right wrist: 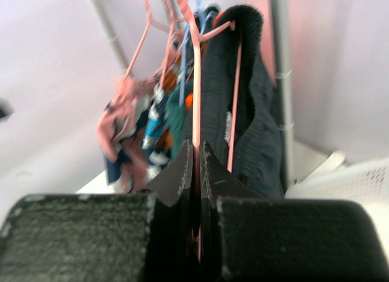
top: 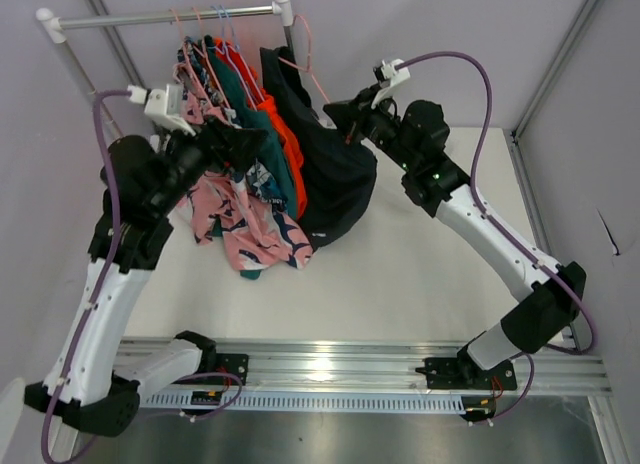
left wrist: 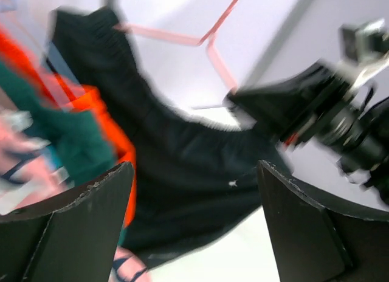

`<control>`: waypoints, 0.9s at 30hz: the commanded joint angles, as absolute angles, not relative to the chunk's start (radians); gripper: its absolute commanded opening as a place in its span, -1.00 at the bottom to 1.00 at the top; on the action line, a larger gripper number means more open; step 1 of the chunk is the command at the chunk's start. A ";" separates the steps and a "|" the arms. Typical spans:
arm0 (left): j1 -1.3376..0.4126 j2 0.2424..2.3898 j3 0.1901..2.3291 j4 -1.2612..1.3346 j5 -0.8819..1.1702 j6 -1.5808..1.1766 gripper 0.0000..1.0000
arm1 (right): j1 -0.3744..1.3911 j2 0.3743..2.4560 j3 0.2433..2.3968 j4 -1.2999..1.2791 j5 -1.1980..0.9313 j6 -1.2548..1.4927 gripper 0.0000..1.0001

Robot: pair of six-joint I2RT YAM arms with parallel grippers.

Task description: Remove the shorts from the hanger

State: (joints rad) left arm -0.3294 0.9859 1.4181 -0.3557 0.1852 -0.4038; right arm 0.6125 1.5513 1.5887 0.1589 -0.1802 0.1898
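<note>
Several shorts hang on hangers, all but the black ones from a rack: black shorts (top: 335, 184) at the right, then bright orange (top: 285, 144), teal (top: 245, 84) and pink shark-print shorts (top: 250, 229). My right gripper (top: 335, 119) is shut on the thin pink hanger (right wrist: 196, 81) that carries the black shorts (right wrist: 219, 93); the wire runs between its closed jaws (right wrist: 196, 151). My left gripper (top: 250, 144) is open and empty (left wrist: 194, 233), in front of the black shorts (left wrist: 182, 166) without touching them. Orange (left wrist: 100, 118) and teal (left wrist: 67, 142) cloth show at its left.
The rack's metal rod (top: 160, 19) and its right post (top: 285, 9) stand at the back of the white table (top: 420, 274). A white basket edge (right wrist: 346, 185) shows at the right. Grey walls close in on both sides. A metal rail (top: 320, 364) runs along the near edge.
</note>
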 commanded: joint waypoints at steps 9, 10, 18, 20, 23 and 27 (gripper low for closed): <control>-0.566 1.207 1.532 -0.175 0.184 -0.434 0.79 | 0.767 1.424 1.450 0.299 -0.101 0.249 -1.00; -0.572 1.213 1.528 -0.164 0.180 -0.436 0.79 | 0.778 1.420 1.450 0.299 -0.095 0.244 -1.00; -0.611 1.232 1.500 -0.164 0.078 -0.413 0.78 | 0.825 1.394 1.437 0.298 -0.063 0.239 -1.00; -0.617 1.223 1.496 -0.178 0.045 -0.407 0.77 | 0.828 1.382 1.430 0.291 -0.045 0.227 -1.00; -0.624 1.194 1.485 -0.202 0.008 -0.400 0.77 | 0.830 1.355 1.413 0.282 -0.003 0.212 -1.00; -0.627 1.146 1.425 -0.190 -0.080 -0.397 0.76 | 0.830 1.321 1.385 0.287 0.032 0.218 -1.00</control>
State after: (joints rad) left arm -0.6388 1.1919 1.4563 -0.2241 0.0669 -0.4168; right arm 0.8135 1.4101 1.3823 0.1841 0.0059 0.2295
